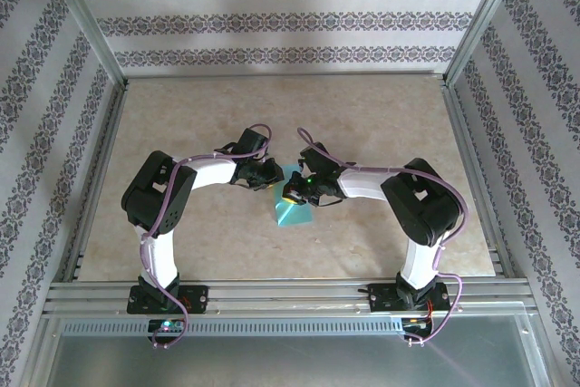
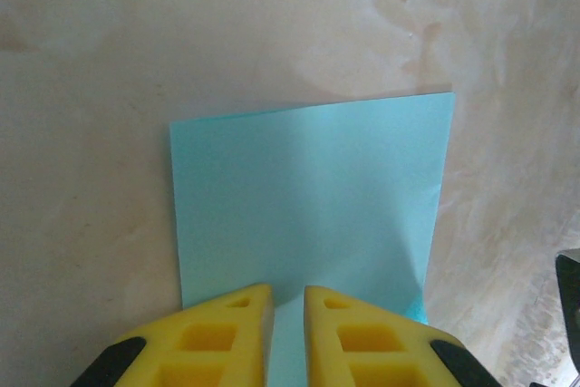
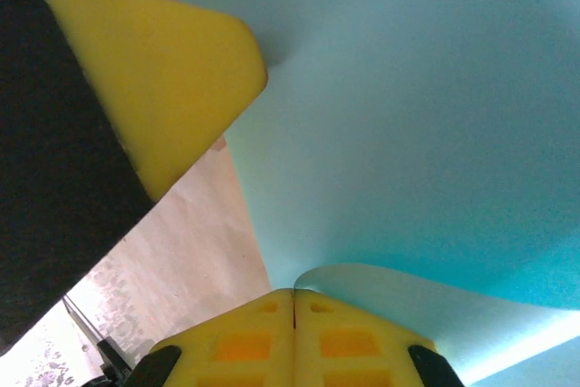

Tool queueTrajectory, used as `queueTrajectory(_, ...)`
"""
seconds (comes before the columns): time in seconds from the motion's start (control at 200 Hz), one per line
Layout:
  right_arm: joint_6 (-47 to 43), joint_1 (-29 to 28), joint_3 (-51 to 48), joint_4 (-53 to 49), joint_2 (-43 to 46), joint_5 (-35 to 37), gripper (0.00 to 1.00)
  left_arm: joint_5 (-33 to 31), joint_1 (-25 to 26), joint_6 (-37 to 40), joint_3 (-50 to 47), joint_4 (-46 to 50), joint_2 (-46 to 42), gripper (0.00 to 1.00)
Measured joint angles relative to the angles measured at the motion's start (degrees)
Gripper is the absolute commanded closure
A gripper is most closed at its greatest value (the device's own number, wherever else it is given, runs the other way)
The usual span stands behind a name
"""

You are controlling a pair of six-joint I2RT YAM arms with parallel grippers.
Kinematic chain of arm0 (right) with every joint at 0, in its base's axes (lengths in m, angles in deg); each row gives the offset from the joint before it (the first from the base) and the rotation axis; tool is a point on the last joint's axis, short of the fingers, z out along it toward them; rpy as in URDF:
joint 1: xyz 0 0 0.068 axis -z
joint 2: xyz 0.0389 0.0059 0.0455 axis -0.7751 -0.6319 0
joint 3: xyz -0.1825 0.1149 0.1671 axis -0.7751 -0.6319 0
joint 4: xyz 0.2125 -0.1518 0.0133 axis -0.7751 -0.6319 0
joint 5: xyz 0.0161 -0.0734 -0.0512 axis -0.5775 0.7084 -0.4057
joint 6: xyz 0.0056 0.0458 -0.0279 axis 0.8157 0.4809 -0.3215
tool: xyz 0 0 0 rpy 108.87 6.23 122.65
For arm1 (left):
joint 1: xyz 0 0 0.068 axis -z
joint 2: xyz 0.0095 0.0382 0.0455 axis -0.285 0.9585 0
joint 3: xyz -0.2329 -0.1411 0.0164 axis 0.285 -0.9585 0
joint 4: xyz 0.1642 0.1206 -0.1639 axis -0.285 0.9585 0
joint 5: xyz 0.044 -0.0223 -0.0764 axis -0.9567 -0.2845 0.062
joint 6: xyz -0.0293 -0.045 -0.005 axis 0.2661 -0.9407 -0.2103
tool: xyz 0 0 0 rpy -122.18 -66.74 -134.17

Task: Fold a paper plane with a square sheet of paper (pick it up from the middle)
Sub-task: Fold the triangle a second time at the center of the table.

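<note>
Light-blue paper plane (image 2: 308,215) is sitting right at the tips of the left gripper (image 2: 287,293), whose yellow fingers (image 2: 213,333) are standing almost together with a slim gap between them. A strip of the blue paper is showing in that gap, but I cannot tell whether the jaws are nipping it or only resting over its near edge. From there the sheet is spreading away flat across the table (image 2: 91,52), looking four-sided with straight edges in the left wrist view.

In the right wrist view, the right gripper (image 3: 293,295) is holding its two yellow fingers pressed fully together, only a thin line showing between them. A curled flap of the paper plane (image 3: 408,115) is bowing up just beside those tips; whether any of it is caught between them I cannot tell. One finger (image 3: 172,70) of the left gripper is touching the blue surface, and the paper is dimpling there.

From above, the left gripper (image 1: 269,178) and the right gripper (image 1: 294,190) are meeting near the middle of the beige table (image 1: 181,115), with the paper plane (image 1: 292,212) lying between and just in front of them. Patterned walls (image 1: 272,20) are standing around the table, and metal rails (image 1: 290,292) are running along its near edge.
</note>
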Motion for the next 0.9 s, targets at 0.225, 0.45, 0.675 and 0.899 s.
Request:
queueTrajectory(0.225,0.0,0.0,0.0,-0.8,-0.7,0.0,1.00,0.0,0.0,0.0,-0.1,-0.1,0.0,0.82)
queueTrajectory(0.45,0.0,0.0,0.0,-0.7,-0.9,0.3,1.00,0.0,0.0,0.0,-0.2,-0.3,0.0,0.82)
queueTrajectory(0.675,0.0,0.0,0.1,-0.6,-1.4,0.5,1.00,0.2,0.0,0.0,-0.3,-0.5,0.0,0.82)
queueTrajectory(0.899,0.0,0.0,0.4,-0.5,-1.7,0.4,1.00,0.2,0.0,0.0,-0.3,-0.5,0.0,0.83)
